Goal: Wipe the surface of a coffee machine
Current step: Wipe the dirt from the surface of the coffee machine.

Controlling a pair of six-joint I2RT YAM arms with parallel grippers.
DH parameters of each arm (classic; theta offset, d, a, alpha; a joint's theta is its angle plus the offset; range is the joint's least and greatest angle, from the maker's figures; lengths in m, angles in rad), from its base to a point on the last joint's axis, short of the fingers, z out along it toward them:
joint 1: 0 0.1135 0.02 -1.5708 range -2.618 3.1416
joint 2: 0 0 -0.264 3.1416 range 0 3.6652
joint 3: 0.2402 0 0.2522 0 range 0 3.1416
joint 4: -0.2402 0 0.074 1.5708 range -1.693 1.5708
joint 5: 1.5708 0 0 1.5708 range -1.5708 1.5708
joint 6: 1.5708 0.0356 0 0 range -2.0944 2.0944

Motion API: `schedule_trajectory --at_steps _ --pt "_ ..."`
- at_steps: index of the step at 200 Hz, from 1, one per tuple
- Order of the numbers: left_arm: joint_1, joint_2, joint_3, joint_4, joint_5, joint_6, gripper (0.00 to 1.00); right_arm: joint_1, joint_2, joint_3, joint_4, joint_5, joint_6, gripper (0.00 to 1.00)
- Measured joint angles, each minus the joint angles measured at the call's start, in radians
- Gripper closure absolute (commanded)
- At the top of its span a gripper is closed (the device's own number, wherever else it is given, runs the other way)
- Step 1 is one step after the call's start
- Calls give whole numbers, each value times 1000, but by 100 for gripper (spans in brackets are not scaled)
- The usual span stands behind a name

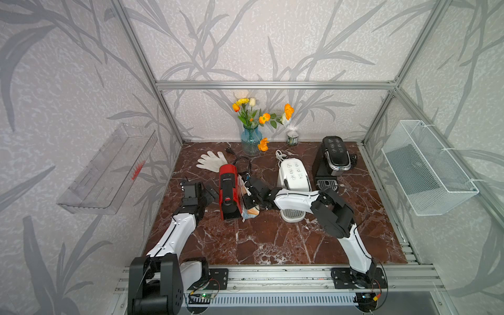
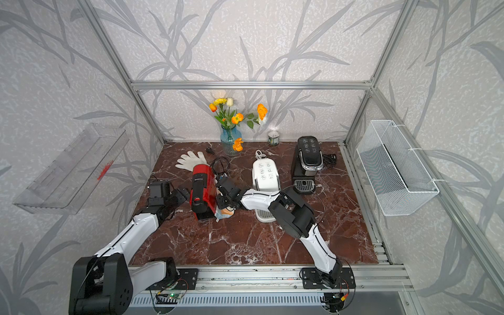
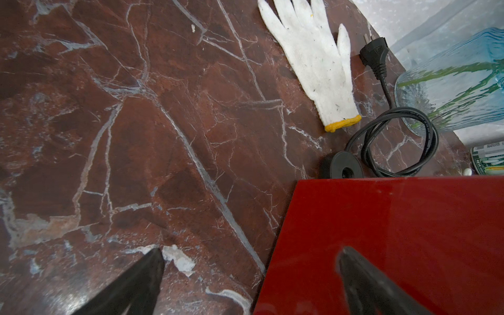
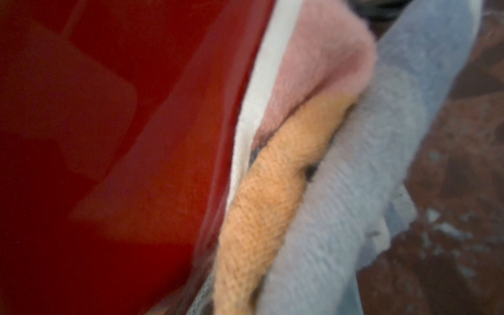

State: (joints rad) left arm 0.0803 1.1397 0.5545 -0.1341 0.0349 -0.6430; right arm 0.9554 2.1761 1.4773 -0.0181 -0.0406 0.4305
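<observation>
The glossy red box-shaped coffee machine (image 1: pixel 230 191) stands left of centre, long axis near-to-far. The right pincer (image 1: pixel 248 196), clamped on a blue-pink-orange cloth (image 1: pixel 252 212), lies against its right flank. The left pincer (image 1: pixel 211 195), spread wide and empty, hovers beside its left.

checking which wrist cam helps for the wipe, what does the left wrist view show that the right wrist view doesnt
Only the left wrist view: the open left gripper, a white glove, a black power cord and a blue vase. Only the right wrist view: the pink, orange and blue cloth lying against the side of the red coffee machine. Both: that machine and the marble tabletop.
</observation>
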Motion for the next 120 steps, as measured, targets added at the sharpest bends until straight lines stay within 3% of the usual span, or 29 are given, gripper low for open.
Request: schedule_trajectory --at_steps 66,120 --pt "-9 -63 -21 -24 -46 0 1 27 -201 -64 7 -33 6 96" --pt "-9 -68 -21 -27 -47 -1 0 2 -196 86 -59 -21 -31 95"
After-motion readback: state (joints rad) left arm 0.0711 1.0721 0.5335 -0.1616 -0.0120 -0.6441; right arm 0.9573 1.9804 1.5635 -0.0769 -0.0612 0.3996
